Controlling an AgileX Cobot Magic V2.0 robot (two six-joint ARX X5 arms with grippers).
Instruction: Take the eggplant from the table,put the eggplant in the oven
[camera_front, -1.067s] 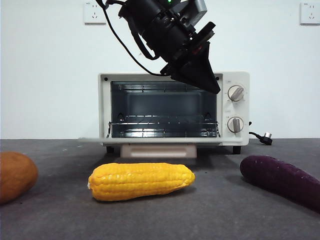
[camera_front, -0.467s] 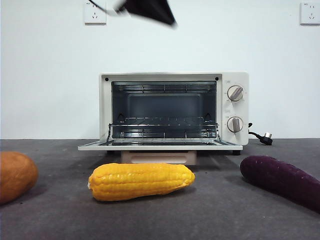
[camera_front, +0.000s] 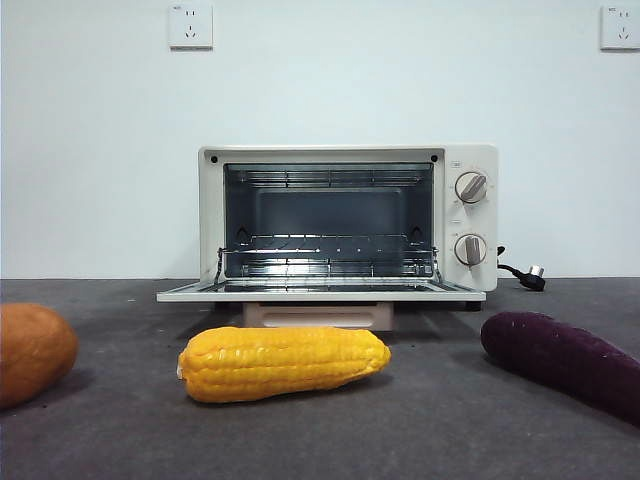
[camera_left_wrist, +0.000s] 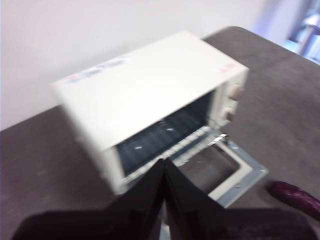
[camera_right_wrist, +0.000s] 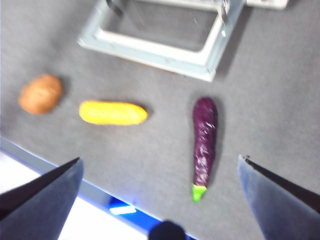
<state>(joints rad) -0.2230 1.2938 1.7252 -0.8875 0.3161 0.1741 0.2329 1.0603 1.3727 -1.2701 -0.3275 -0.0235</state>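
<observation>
The dark purple eggplant (camera_front: 560, 358) lies on the table (camera_front: 440, 420) at the front right, right of the oven; its green stem end (camera_right_wrist: 199, 192) points toward the table's edge. The cream-white oven (camera_front: 470, 215) stands at the back with its door (camera_front: 320, 293) folded down flat and the wire rack (camera_front: 325, 245) showing. My right gripper (camera_right_wrist: 160, 159) hangs high above the table, open, with the eggplant (camera_right_wrist: 204, 142) below it between the jaws' lines. My left gripper (camera_left_wrist: 164, 162) is shut and empty, high above the oven (camera_left_wrist: 145, 95). Neither arm shows in the front view.
A yellow corn cob (camera_front: 285, 362) lies in front of the oven door. A round orange-brown vegetable (camera_front: 35, 352) sits at the far left. The oven's plug and cord (camera_front: 525, 274) lie to its right. The table's front edge (camera_right_wrist: 75, 182) runs below the vegetables.
The arm that hung before the oven has risen out of the front view. The oven door has come down flat. The vegetables have not moved.
</observation>
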